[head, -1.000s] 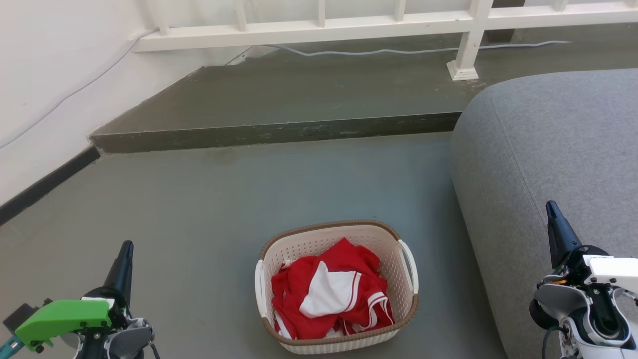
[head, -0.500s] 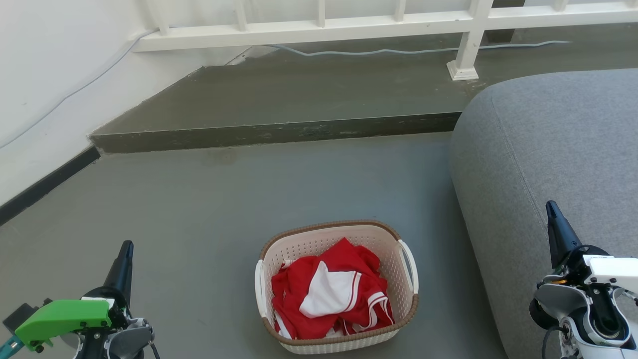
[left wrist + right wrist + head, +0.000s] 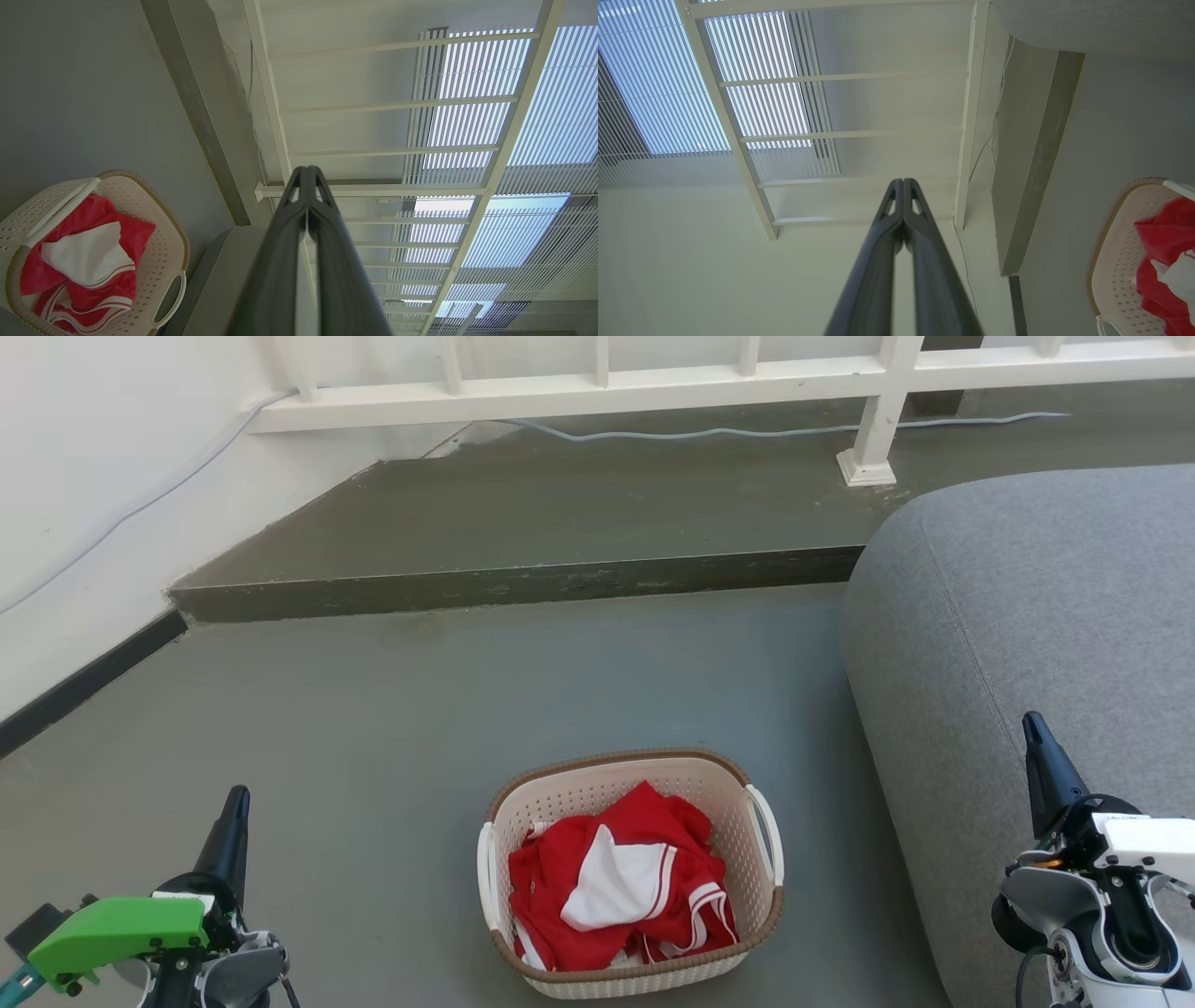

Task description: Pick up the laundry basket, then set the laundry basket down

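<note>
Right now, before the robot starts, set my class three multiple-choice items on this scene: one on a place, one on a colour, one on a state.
1. Where does the laundry basket stand?
A. On the raised step
B. On the floor, left of the grey sofa
C. Against the white railing

2. What colours is the clothing in the basket?
A. Blue and yellow
B. Black only
C. Red and white

3. How are the fingers of the left hand?
A. Shut together, holding nothing
B. Spread wide
C. Clamped on a basket handle

Answers:
1 B: the head view shows it on the floor beside the sofa.
2 C: red cloth with white panels and stripes lies in it.
3 A: the left wrist view shows the fingers meeting at their tips, apart from the basket.
</note>
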Available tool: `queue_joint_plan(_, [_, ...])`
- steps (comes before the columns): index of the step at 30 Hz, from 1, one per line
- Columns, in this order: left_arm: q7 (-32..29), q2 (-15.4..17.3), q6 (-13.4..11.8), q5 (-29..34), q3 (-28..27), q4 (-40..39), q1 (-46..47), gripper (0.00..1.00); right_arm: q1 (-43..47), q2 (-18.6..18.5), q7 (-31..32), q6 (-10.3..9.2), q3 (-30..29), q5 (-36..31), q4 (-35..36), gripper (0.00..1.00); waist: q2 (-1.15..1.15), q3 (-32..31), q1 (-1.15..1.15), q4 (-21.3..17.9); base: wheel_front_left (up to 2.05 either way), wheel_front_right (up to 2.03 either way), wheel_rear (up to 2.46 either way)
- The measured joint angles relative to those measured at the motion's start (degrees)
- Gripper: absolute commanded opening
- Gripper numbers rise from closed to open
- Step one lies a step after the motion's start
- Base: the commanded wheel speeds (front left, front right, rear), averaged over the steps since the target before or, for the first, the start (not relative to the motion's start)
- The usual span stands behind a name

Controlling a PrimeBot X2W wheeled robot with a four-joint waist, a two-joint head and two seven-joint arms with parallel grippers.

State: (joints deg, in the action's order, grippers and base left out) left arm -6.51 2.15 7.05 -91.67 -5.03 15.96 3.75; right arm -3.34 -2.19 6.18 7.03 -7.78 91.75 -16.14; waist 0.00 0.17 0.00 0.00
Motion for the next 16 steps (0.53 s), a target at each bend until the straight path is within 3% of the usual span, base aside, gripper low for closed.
queue_joint_plan(16, [0.0, 0.0, 0.0, 0.0, 0.01, -0.02, 0.0, 0.0, 0.0, 0.0, 0.0, 0.0, 0.0, 0.0, 0.01, 0.0, 0.0, 0.0, 0.0, 0.0, 0.0, 0.0, 0.0])
